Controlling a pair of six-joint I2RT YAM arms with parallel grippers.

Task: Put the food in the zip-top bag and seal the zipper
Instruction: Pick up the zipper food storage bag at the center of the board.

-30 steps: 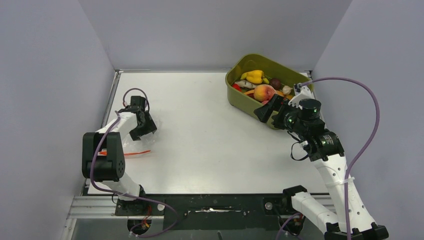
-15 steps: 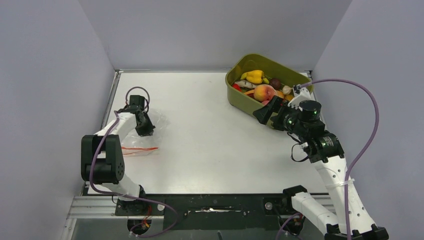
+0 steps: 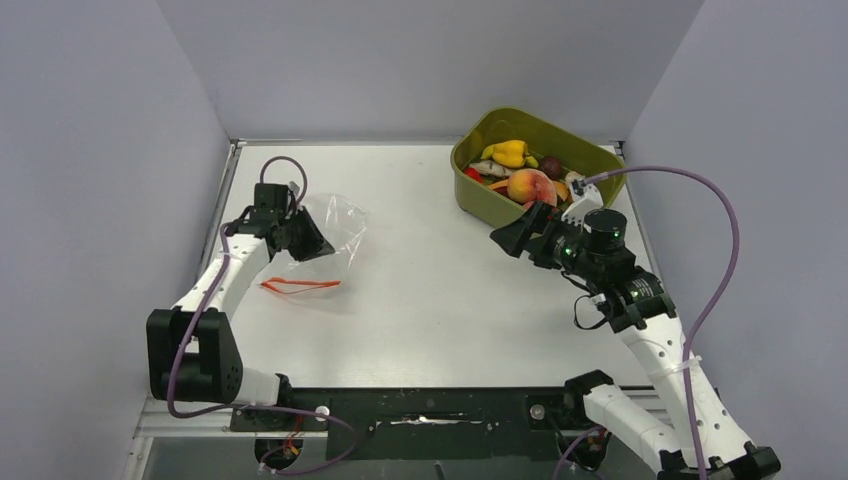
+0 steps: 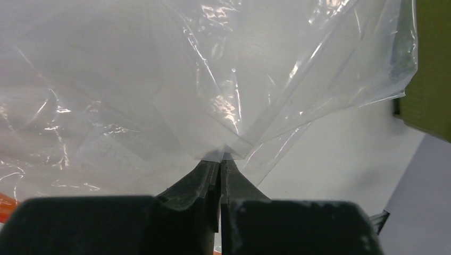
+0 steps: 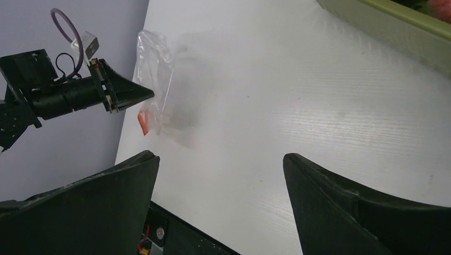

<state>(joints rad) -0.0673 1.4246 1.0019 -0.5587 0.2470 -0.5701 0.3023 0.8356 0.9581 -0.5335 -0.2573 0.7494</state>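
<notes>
Clear plastic pinched on the left, food untouched.
The left gripper (image 4: 220, 159) is clamped on a fold of the zip-top bag (image 3: 335, 228), with the red zipper (image 3: 300, 287) at its near end. The right gripper (image 3: 518, 228) gapes wide beside the green tub (image 3: 480, 207) holding the food (image 3: 528, 185).

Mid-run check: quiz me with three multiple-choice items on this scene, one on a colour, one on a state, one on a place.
1. The zip-top bag has a zipper that is: A blue; B red-orange; C green.
2. The left pincer is: A wide open; B shut on nothing; C shut on the zip-top bag.
3. The peach lies: A in the olive-green tub; B in the zip-top bag; C in the left pincer.

Answers:
1 B, the strip along the bag's mouth shows red-orange.
2 C, the left wrist view shows closed jaws pinching clear film.
3 A, the top view shows it inside the tub.
</notes>
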